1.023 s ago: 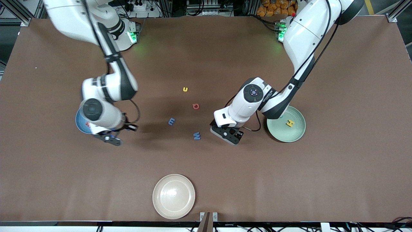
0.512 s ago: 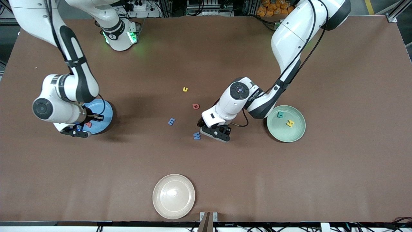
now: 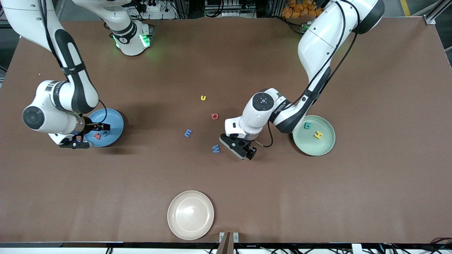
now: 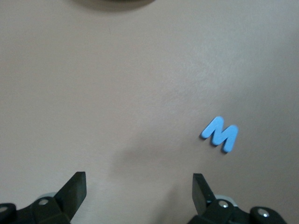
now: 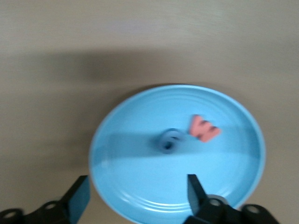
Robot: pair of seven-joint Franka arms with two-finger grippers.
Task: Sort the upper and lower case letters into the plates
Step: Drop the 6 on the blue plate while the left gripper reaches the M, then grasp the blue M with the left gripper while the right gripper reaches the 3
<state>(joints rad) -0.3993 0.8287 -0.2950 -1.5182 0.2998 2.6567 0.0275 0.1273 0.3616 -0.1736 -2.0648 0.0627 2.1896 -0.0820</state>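
Blue plate (image 3: 112, 124): two letters. Mint plate (image 3: 323, 144): two. Tabletop (image 3: 370, 183): four loose. Left pincer (image 4: 138, 186), right pincer (image 5: 137, 189): both apart, empty.

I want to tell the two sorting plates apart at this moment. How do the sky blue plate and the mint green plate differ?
The sky blue plate lies toward the right arm's end of the table; the mint green plate lies toward the left arm's end. The blue one holds a red letter and a small blue letter; the green one holds a teal letter and a yellow H. The open right gripper hangs over the blue plate; no gripper is over the green. Both are round, shallow and alike in size.
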